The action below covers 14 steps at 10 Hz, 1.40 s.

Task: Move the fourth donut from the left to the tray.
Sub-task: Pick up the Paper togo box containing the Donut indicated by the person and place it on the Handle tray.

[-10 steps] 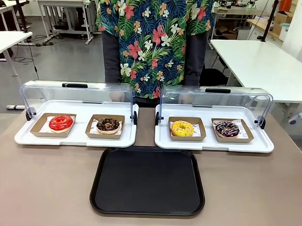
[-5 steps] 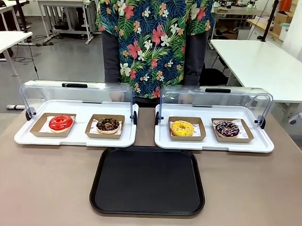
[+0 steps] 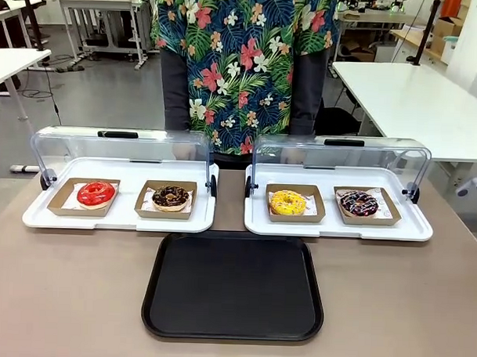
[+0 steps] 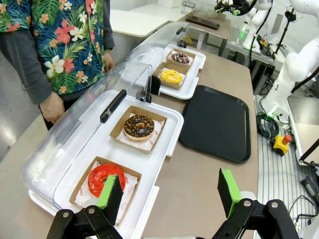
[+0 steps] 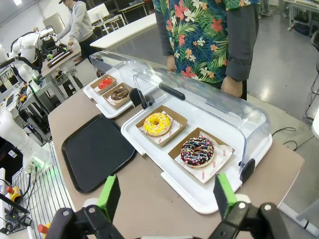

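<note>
Fourth donut: chocolate glaze with white and pink drizzle lines, lying on white paper in a shallow brown cardboard holder.
Donut position: rightmost of the four in the row, on the right display tray, just right of the yellow donut. No gripper or hand touches it.
Tray: black, flat on the table, on the robot's side of both display trays and centred between them – well apart from the fourth donut.
Left display tray: holds the red donut and the crumb-topped chocolate donut, each in its own holder.
Lids: clear, raised along the far edge of each display tray.
Left gripper: fingers spread wide with nothing between them; it hangs above the table near the red donut's end of the row.
Right gripper: fingers spread wide, holding nothing – above the table on the near side of the right display tray, apart from the fourth donut.
Person: stands at the far side behind the lids in a flowered shirt, arms down.
</note>
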Available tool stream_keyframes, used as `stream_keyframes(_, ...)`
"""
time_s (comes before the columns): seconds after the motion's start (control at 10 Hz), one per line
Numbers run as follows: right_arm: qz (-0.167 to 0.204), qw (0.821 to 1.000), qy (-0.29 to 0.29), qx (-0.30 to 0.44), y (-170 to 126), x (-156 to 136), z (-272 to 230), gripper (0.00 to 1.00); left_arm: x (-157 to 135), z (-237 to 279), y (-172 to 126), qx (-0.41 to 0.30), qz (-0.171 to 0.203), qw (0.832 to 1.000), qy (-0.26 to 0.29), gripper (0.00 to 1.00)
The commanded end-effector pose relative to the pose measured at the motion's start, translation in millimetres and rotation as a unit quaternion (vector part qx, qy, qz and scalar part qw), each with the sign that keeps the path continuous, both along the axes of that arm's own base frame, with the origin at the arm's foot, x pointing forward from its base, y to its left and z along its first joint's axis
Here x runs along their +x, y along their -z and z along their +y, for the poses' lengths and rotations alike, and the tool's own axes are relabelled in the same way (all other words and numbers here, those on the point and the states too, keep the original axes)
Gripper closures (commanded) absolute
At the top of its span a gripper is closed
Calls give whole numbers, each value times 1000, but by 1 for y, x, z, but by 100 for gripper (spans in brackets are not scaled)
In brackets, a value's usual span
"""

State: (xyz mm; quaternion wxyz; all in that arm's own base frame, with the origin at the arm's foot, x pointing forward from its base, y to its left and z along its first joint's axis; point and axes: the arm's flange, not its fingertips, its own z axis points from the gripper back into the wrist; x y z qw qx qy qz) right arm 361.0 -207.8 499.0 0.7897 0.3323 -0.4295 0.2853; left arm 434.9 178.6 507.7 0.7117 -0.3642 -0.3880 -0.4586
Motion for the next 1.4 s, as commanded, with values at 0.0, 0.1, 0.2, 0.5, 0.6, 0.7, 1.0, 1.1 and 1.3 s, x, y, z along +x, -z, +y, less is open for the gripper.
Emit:
stream_keyframes(0.0,-16,1000,-3,4,-3,5,-2,0,0,0,-1,7,0,1000,2,0)
stream_keyframes(0.1,-16,1000,-3,4,-3,5,-2,0,0,0,-1,7,0,1000,2,0)
stream_keyframes(0.2,-16,1000,-3,4,-3,5,-2,0,0,0,-1,7,0,1000,2,0)
stream_keyframes(0.5,-16,1000,-3,4,-3,5,-2,0,0,0,-1,7,0,1000,2,0)
stream_keyframes(0.6,-16,1000,-3,4,-3,5,-2,0,0,0,-1,7,0,1000,2,0)
stream_keyframes(0.7,-16,1000,-3,4,-3,5,-2,0,0,0,-1,7,0,1000,2,0)
stream_keyframes(1.0,-16,1000,-3,4,-3,5,-2,0,0,0,-1,7,0,1000,2,0)
stream_keyframes(1.1,-16,1000,-3,4,-3,5,-2,0,0,0,-1,7,0,1000,2,0)
stream_keyframes(1.3,-16,1000,-3,4,-3,5,-2,0,0,0,-1,7,0,1000,2,0)
